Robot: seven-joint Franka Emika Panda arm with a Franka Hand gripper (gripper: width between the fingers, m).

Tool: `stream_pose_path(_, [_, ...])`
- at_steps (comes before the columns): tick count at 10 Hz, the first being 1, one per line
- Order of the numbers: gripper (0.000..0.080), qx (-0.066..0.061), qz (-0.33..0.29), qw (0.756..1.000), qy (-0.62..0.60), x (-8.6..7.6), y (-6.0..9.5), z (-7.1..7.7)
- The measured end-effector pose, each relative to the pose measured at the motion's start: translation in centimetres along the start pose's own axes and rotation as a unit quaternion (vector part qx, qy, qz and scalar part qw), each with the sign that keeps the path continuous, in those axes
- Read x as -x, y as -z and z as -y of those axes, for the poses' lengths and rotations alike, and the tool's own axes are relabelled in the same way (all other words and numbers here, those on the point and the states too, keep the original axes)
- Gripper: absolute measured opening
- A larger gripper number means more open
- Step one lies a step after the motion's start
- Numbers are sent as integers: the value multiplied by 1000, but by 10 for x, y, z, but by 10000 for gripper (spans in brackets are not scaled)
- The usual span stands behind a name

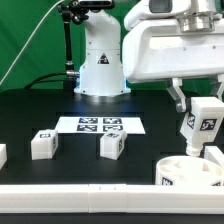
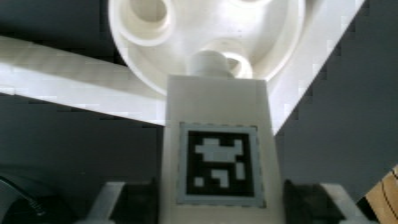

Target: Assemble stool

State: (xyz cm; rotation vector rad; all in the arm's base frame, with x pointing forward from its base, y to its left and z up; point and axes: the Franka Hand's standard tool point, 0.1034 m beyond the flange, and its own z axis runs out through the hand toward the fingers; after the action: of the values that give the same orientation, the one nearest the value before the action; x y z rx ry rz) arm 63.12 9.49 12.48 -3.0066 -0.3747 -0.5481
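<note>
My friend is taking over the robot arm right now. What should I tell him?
Pincer: shut on a white blocky plastic leg with a black-and-white tag, held just above the round white ring-shaped plastic seat.
Others: one loose white tagged leg and a second loose leg sit on the black table.
Done: one leg lifted.
Left: fit it into the seat, then fetch the rest. No leg looks fitted yet.

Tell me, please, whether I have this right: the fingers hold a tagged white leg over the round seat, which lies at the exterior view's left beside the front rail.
Not quite: the exterior view shows the seat at its right, not its left. The rest stands: the fingers hold a tagged white leg over it, beside the front rail.
</note>
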Motion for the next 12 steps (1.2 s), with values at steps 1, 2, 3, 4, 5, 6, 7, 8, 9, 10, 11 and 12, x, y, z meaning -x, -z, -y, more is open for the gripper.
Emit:
stream_pose_path(1, [337,0,1,1000,0,1,-1,0])
stream_pose_path(2, [337,0,1,1000,0,1,-1,0])
stream_pose_path(3, [337,0,1,1000,0,0,-3,1])
stream_pose_path(4, [337,-2,-1,1000,3,-6,-8,5])
stream_pose_path(5, [337,-3,-3,1000,4,-12,-15,6])
stream_pose_path(6, [337,-4,-4,1000,5,-16,-20,8])
stream_pose_path(7, [337,-5,-4,1000,5,-16,-25,9])
stream_pose_path(8, [337,-5,-1,1000,5,-14,-27,9])
stream_pose_path(9, [337,-6,0,1000,3,-13,-30,9])
stream_pose_path(10, [337,-6,3,1000,0,-10,-32,12])
stream_pose_path(11, [337,-6,3,1000,0,-8,-34,13])
stream_pose_path(12, [337,-6,3,1000,0,-7,-34,15])
